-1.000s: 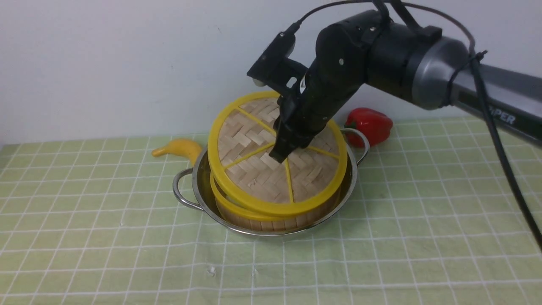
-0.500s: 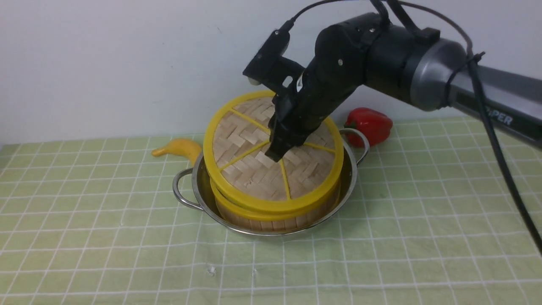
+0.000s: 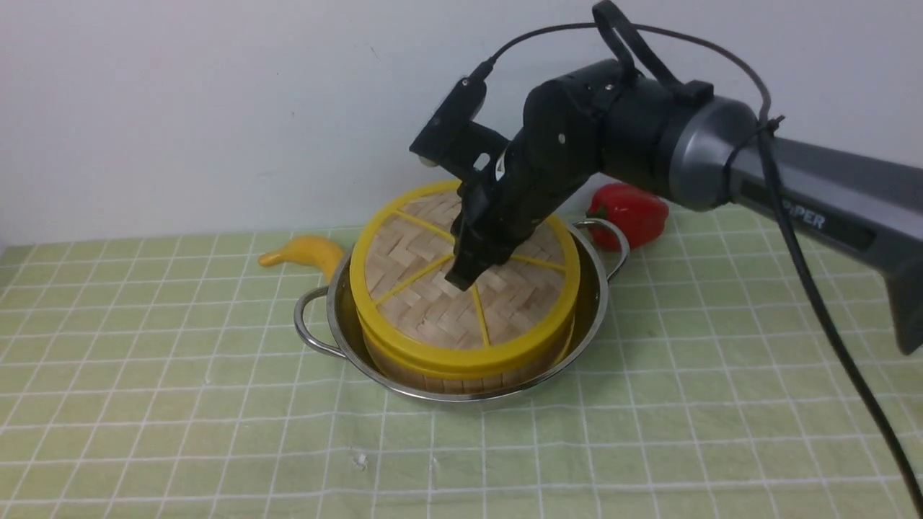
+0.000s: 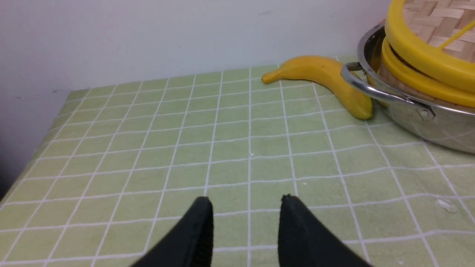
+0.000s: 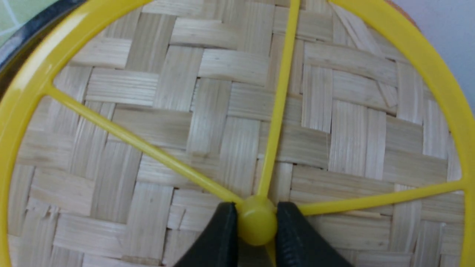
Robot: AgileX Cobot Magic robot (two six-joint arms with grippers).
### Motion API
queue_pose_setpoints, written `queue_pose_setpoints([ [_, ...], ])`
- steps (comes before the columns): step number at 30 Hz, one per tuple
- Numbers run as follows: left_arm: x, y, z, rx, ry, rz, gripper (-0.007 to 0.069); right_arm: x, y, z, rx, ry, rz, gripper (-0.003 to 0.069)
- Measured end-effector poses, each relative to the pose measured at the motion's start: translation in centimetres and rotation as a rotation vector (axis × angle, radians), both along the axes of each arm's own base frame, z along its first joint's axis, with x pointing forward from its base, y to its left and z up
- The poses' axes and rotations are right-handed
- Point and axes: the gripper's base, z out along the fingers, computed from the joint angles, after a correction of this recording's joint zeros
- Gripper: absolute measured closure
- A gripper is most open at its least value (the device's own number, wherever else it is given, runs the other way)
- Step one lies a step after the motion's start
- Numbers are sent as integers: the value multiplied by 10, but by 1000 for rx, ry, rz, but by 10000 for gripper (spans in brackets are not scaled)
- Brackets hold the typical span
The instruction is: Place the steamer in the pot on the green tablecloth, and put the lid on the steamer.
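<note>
Pinching the hub of the lid [image 3: 461,288] with the right gripper [image 3: 461,276], lid sitting on the steamer [image 3: 461,371] inside the pot [image 3: 595,303]; left gripper [image 4: 246,207] hanging open, well away from the pot

The desk is covered by the green tablecloth [image 3: 180,404], a light green cloth with a white grid of small squares. Three items lie directly on the cloth. The pot [image 3: 339,317], shiny steel with looped wire handles, stands near the centre. A yellow banana [image 3: 306,252] lies just beside its far-left rim. A red bell pepper [image 3: 634,213] lies just beyond its right handle.
</note>
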Motion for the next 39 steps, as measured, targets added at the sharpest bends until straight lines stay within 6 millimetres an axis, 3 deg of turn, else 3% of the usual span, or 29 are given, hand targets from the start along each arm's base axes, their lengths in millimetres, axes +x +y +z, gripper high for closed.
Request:
queue_pose_setpoints([
  [16, 0, 0, 0, 0, 0, 0, 382, 4, 3, -11, -2, -1, -1, 505],
  [18, 0, 0, 0, 0, 0, 0, 382, 5, 3, -8, 3, -18, -1, 451],
  [21, 0, 0, 0, 0, 0, 0, 382, 4, 2, 1, 12, -36, -1, 314],
  [24, 0, 0, 0, 0, 0, 0, 382, 0, -4, 21, 2, -77, 3, 188],
  [25, 0, 0, 0, 0, 0, 0, 382, -1, -4, 25, 5, -85, 4, 184],
  [28, 0, 0, 0, 0, 0, 0, 382, -11, -14, 63, 29, -144, -19, 159],
  [30, 0, 0, 0, 0, 0, 0, 382, -19, -21, 88, 68, -172, -52, 190],
  [31, 0, 0, 0, 0, 0, 0, 382, -26, -26, 104, 97, -183, -81, 253],
  [32, 0, 0, 0, 0, 0, 0, 382, -27, -27, 107, 100, -187, -81, 253],
  [33, 0, 0, 0, 0, 0, 0, 382, -31, -31, 118, 124, -194, -101, 320],
  [34, 0, 0, 0, 0, 0, 0, 382, -43, -39, 142, 168, -212, -131, 456],
  [35, 0, 0, 0, 0, 0, 0, 382, -50, -44, 155, 195, -221, -148, 545],
  [36, 0, 0, 0, 0, 0, 0, 382, -56, -49, 167, 226, -230, -166, 606],
  [39, 0, 0, 0, 0, 0, 0, 382, -71, -59, 193, 314, -250, -214, 671],
])
